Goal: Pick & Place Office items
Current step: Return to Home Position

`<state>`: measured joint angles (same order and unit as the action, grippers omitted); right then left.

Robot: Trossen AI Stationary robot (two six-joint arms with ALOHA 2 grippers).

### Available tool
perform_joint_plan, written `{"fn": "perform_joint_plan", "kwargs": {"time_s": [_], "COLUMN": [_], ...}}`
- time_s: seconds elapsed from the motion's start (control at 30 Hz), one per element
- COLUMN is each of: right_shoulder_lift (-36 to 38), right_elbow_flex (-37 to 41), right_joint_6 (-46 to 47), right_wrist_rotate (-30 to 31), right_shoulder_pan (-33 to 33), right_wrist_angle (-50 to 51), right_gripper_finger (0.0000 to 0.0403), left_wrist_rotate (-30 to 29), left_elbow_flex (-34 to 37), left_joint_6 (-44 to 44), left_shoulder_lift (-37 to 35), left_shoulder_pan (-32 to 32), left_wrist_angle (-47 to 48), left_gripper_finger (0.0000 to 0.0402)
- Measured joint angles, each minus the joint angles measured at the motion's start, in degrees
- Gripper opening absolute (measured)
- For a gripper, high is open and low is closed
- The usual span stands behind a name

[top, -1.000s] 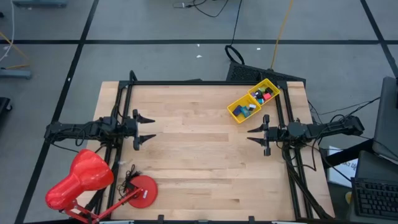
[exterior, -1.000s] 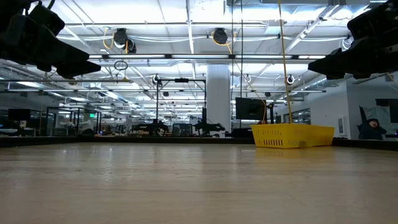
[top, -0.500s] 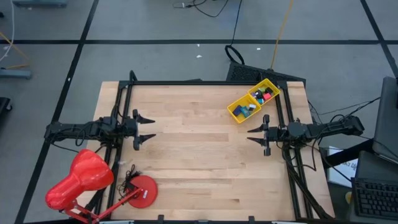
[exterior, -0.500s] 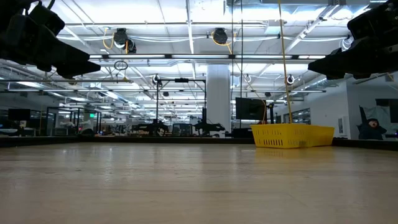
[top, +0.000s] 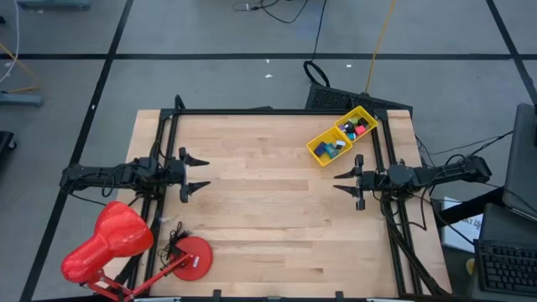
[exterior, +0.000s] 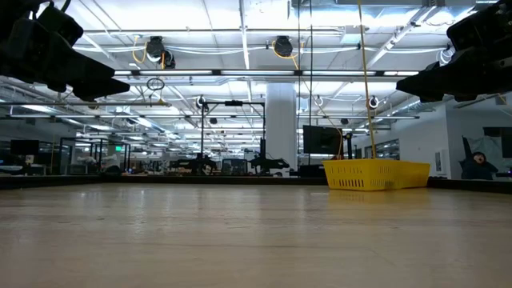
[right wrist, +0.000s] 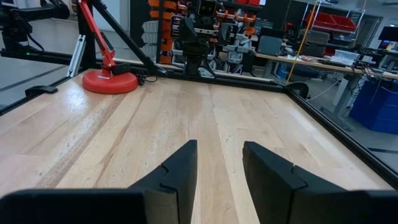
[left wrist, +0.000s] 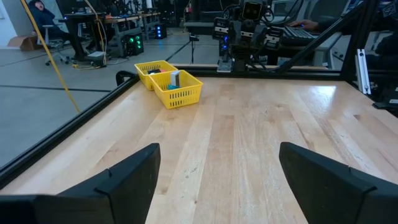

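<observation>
The office items (top: 344,138) are tiny blue, teal, red, green, black and white pieces lying inside the yellow tray (top: 322,158) at the table's far right. The left wrist view shows this tray (left wrist: 180,94) with a few pieces sticking up. My left gripper (top: 206,173) hovers over the table's left side, wide open and empty, and appears again in its wrist view (left wrist: 217,168). My right gripper (top: 336,181) hovers at the right side, just near of the tray. It is open with a narrower gap (right wrist: 219,155) and holds nothing.
A big red desk lamp (top: 113,243) stands at the near left corner, its round base (top: 191,257) on the wood. A black frame rail (top: 252,111) runs along the table's edges. Bare wood lies between the two grippers. The low view shows the tray (exterior: 376,174) far off to the right.
</observation>
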<state>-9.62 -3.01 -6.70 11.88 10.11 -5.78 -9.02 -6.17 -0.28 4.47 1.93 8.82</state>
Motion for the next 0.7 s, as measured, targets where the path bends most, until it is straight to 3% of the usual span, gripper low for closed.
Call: {"fn": "perform_joint_plan", "kwargs": {"time_s": [0.7], "right_shoulder_lift": [0.0], "right_elbow_flex": [0.0], "right_joint_6": [0.0], "right_wrist_rotate": [0.0], "right_shoulder_pan": [0.0], "right_wrist_angle": [0.0], "right_gripper_finger": [0.0119], "left_wrist_rotate": [0.0], "left_elbow_flex": [0.0], "left_joint_6": [0.0], "left_shoulder_lift": [0.0], "left_shoulder_pan": [0.0], "left_wrist_angle": [0.0], "left_gripper_finger": [0.0306]}}
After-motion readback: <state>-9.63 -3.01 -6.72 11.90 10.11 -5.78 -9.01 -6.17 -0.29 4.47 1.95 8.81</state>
